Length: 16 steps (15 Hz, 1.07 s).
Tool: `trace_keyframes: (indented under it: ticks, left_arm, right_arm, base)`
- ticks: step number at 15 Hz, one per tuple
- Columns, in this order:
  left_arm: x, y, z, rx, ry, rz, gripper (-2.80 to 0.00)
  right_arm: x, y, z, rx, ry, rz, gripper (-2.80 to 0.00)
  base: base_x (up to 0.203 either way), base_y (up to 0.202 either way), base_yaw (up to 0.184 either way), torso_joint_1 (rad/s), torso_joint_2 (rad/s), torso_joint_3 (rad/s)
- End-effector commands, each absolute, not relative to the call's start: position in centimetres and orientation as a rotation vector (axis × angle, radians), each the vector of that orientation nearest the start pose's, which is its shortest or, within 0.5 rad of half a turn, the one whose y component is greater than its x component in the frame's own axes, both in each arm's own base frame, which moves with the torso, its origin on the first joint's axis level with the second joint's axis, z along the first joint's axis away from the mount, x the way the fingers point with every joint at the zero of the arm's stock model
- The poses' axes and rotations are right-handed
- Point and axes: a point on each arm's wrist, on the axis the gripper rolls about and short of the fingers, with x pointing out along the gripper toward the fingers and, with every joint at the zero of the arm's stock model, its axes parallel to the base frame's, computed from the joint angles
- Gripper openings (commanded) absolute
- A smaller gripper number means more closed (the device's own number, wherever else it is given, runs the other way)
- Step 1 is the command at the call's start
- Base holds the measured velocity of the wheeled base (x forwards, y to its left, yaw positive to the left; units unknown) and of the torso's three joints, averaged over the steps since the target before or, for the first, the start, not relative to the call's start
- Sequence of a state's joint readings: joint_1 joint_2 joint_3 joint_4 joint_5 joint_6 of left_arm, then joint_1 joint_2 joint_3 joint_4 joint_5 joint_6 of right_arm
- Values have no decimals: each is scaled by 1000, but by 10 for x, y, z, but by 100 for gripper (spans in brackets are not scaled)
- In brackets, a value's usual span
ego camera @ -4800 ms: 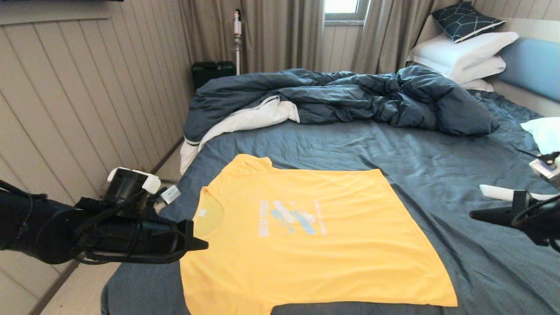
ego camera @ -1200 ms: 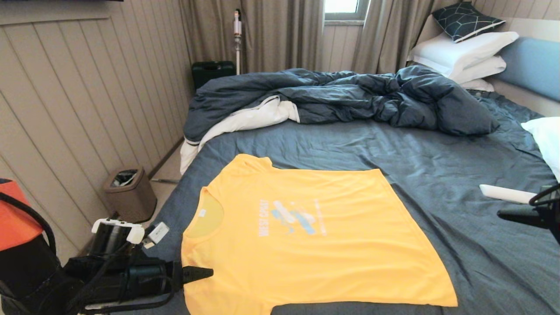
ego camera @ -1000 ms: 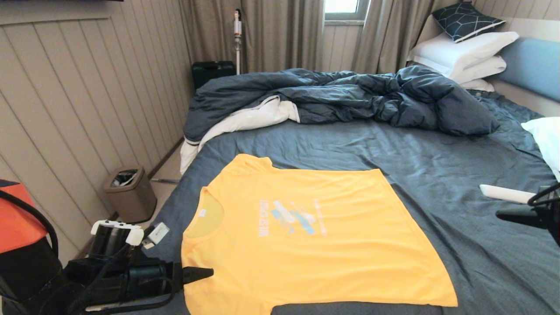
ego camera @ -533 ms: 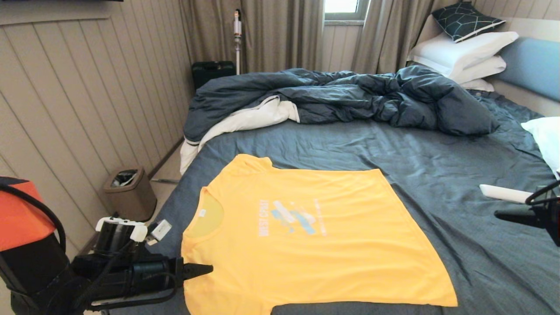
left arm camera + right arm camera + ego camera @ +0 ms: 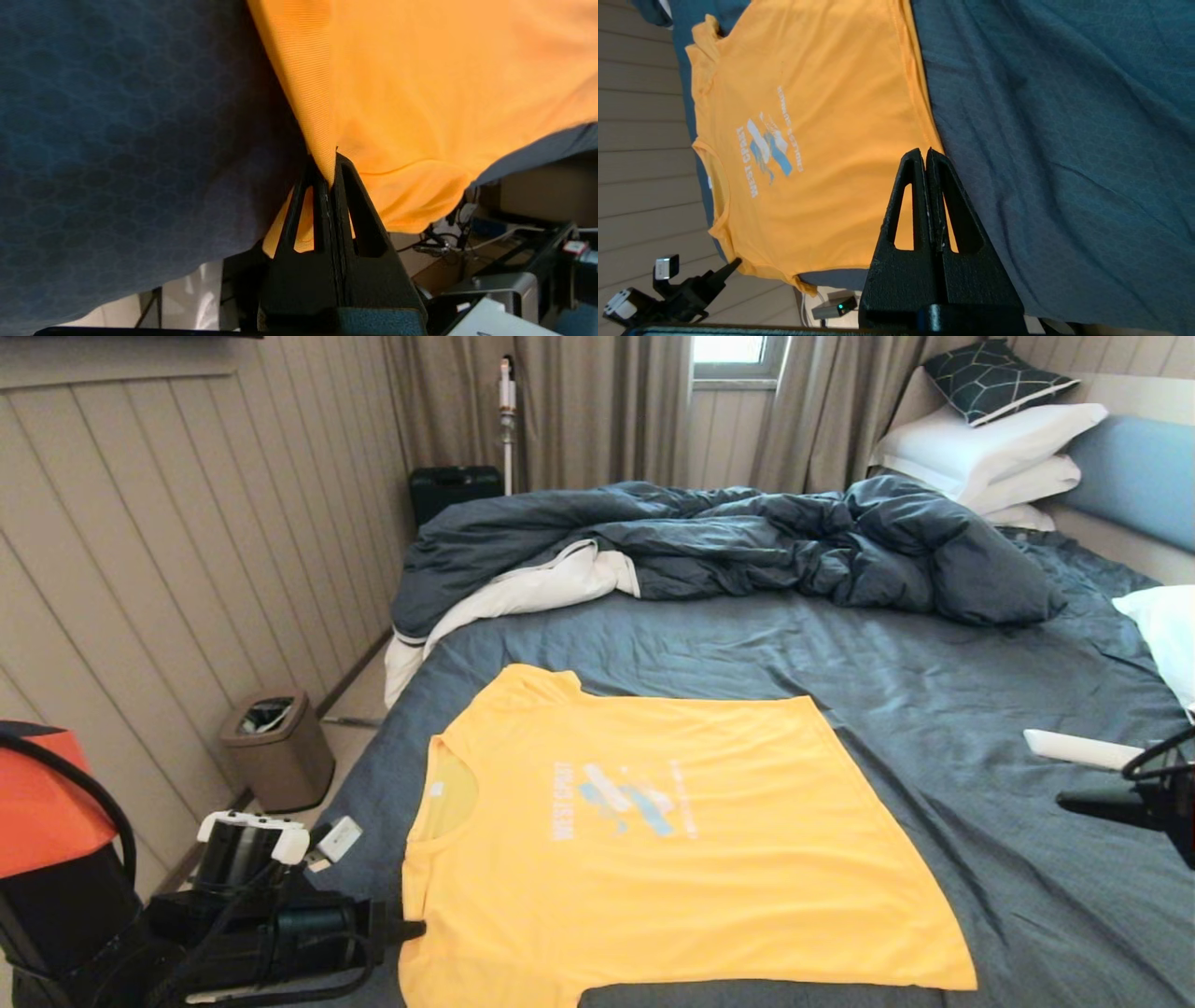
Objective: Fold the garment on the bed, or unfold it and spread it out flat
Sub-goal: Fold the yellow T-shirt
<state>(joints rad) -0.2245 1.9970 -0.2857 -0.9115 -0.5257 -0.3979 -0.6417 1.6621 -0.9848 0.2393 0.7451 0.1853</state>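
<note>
The bright yellow T-shirt (image 5: 653,868) lies spread face up on the slate-blue sheet of the bed (image 5: 934,663), collar toward the left edge, hem toward the right. My left gripper (image 5: 417,928) is at the near-left corner of the shirt, shut on the fabric edge by the near shoulder. The left wrist view shows the yellow cloth (image 5: 420,84) pinched between the left gripper's (image 5: 330,161) tips. My right gripper (image 5: 1064,798) hovers over the sheet at the far right, shut and holding nothing. Its wrist view shows the right gripper (image 5: 926,153) beside the shirt's (image 5: 822,116) hem.
A rumpled dark-blue duvet (image 5: 747,537) lies across the far half of the bed, with white pillows (image 5: 990,448) stacked at the headboard. A white slim object (image 5: 1078,749) rests on the sheet by the right arm. A brown bin (image 5: 275,747) stands on the floor by the panelled wall.
My left gripper has drawn back left and lower, off the shirt's top to its shoulder edge. The collar side of the shirt has shifted slightly right. The right arm has drawn back a little to the right.
</note>
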Motion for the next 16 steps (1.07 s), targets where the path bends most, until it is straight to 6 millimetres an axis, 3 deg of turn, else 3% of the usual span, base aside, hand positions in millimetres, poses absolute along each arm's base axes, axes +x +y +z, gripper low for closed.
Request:
trace_keyframes:
  ticks: [1,4,7,8,10,11,16]
  left_arm:
    - [233,-65,18,-487,943,-542,-280]
    - [234,-65,18,-488,940,-544,-280]
    - [235,-65,17,-490,943,-539,-280]
    - [236,-65,16,-488,943,-536,-280]
    - [238,-66,16,-488,944,-533,-280]
    - [238,-66,16,-488,945,-532,-280]
    - [238,-66,16,-489,945,-531,-280]
  right_arm:
    - [224,-149,169,766,727,34,-280]
    - [225,-149,152,745,776,50,-280]
    - [221,-140,120,715,890,85,-280]
    - [218,-132,106,666,951,96,0]
    - [214,-122,80,547,1068,131,0]
    - [214,-121,77,523,1075,140,0]
    - [209,-101,84,481,1076,192,0]
  base:
    - [0,0,0,0,0,0]
    - [0,0,0,0,0,0]
    - [0,0,0,0,0,0]
    - [0,0,0,0,0,0]
    - [0,0,0,0,0,0]
    - [0,0,0,0,0,0]
    - [0,0,0,0,0,0]
